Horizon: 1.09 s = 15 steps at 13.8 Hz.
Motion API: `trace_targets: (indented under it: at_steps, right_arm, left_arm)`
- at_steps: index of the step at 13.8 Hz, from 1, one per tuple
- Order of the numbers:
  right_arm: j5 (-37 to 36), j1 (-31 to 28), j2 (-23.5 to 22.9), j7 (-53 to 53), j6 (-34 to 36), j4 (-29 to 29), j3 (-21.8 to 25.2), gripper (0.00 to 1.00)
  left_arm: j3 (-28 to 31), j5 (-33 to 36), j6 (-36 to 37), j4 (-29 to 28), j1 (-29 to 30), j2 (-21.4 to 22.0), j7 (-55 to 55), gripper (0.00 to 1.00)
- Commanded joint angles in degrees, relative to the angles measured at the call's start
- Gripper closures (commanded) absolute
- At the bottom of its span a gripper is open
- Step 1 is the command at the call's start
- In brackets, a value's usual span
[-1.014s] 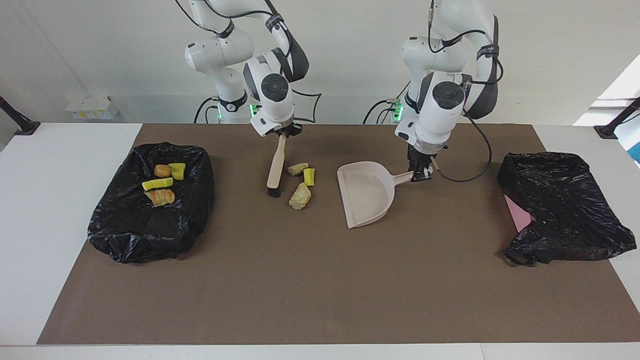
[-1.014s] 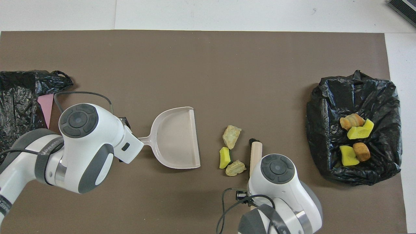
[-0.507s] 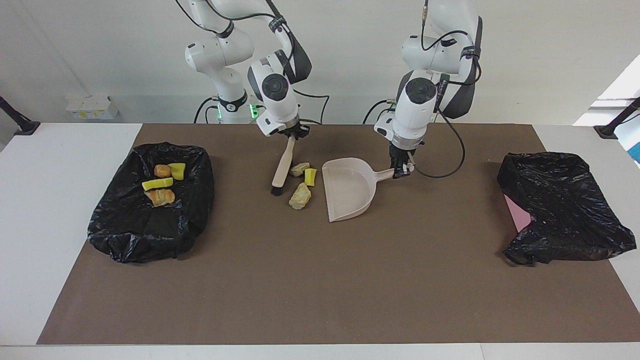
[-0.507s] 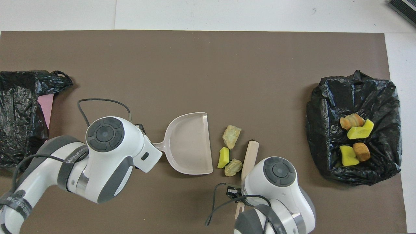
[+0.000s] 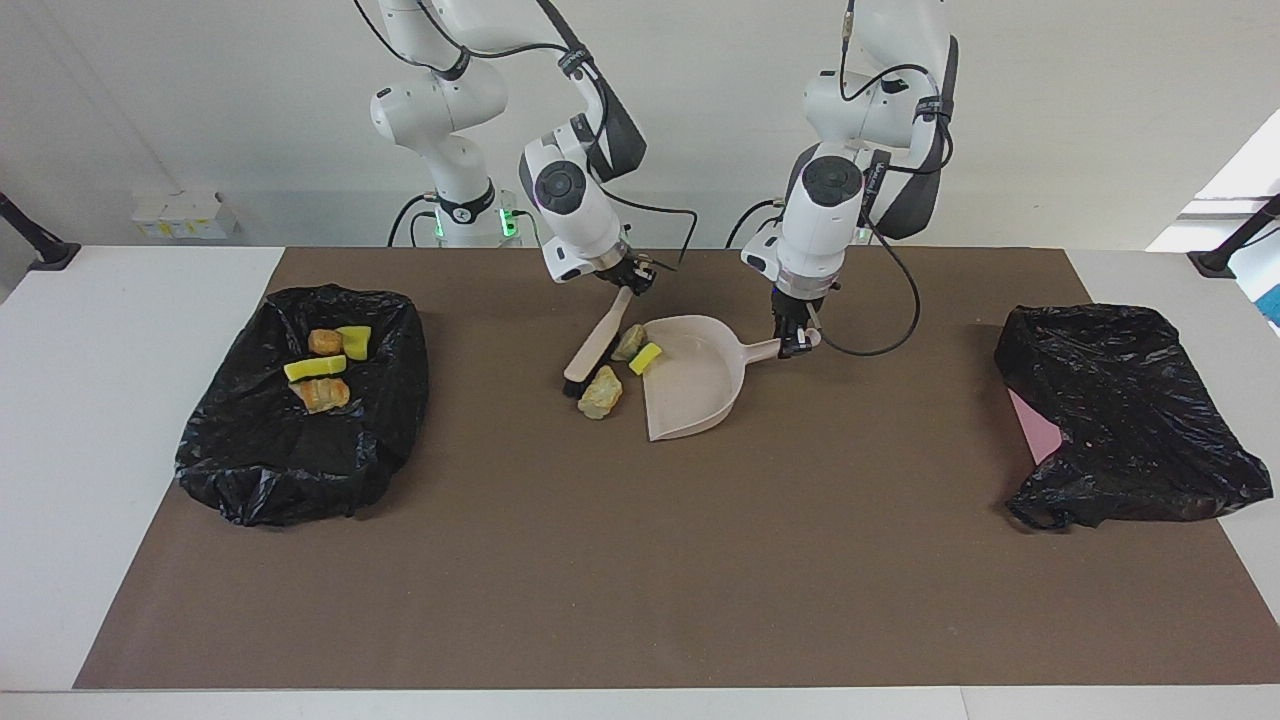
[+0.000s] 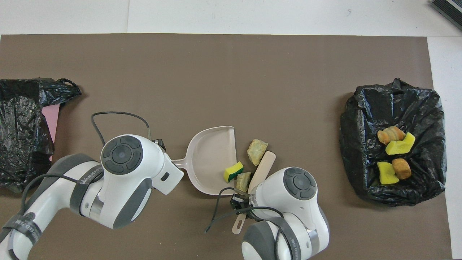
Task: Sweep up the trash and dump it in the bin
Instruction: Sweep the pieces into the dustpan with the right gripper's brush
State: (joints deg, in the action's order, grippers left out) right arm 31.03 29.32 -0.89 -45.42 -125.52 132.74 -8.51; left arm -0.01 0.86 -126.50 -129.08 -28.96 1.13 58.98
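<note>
The beige dustpan [image 5: 690,385] [image 6: 211,159] lies on the brown mat, and my left gripper [image 5: 797,343] is shut on its handle. My right gripper [image 5: 630,283] is shut on the wooden brush [image 5: 598,345] [image 6: 262,168], which slants down with its dark bristles on the mat. A yellow foam chunk of trash [image 5: 645,358] [image 6: 233,171] sits on the pan's lip. One tan lump [image 5: 628,343] [image 6: 244,180] is wedged between brush and pan. A larger tan lump [image 5: 600,393] [image 6: 257,151] lies on the mat beside the bristles. The bin [image 5: 300,460] [image 6: 361,119], lined with a black bag, stands at the right arm's end.
Several yellow and orange-brown pieces [image 5: 322,370] [image 6: 393,151] lie in the bin. A second black bag [image 5: 1130,420] [image 6: 21,122] with a pink edge showing sits at the left arm's end. A cable [image 5: 870,345] loops from the left wrist above the mat.
The left arm slid the dustpan toward the trash. The right arm swung the brush toward the pan, pushing the yellow chunk onto its lip and one tan lump against its edge.
</note>
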Motion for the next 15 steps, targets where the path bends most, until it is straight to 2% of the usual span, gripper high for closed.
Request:
trace_targets:
  at_steps: [1, 4, 6, 9, 11, 15]
  right_arm:
    - [2.8, 1.8, -3.8, -0.7, -0.3, -5.7, -0.2, 1.00]
    - [0.3, 2.8, -5.7, 0.5, 3.4, -11.1, -0.1, 1.00]
    - [-7.7, 2.6, -6.3, 3.2, 8.7, -14.3, -0.1, 1.00]
    - [-14.4, 1.5, -7.2, 7.6, 18.1, -20.5, 0.0, 1.00]
    - [-21.5, 0.9, -8.8, 10.5, 24.3, -24.9, 0.2, 1.00]
    - [-30.4, -5.7, -11.4, 26.1, 23.4, -25.8, 0.2, 1.00]
  left_arm:
    - [0.6, 1.2, -2.5, -2.4, -1.3, 1.3, -0.9, 1.00]
    - [0.6, 1.2, -3.5, -2.5, -0.7, 1.2, -0.9, 1.00]
    - [0.7, 1.2, -3.5, -2.5, -0.4, 1.0, -0.9, 1.00]
    - [0.7, 1.1, -3.6, -2.4, 0.4, 1.0, -0.9, 1.00]
    - [0.7, 1.1, -3.5, -2.4, 0.8, 0.9, -0.8, 1.00]
    - [0.8, 1.1, -3.4, -2.4, 0.9, 0.9, -0.8, 1.00]
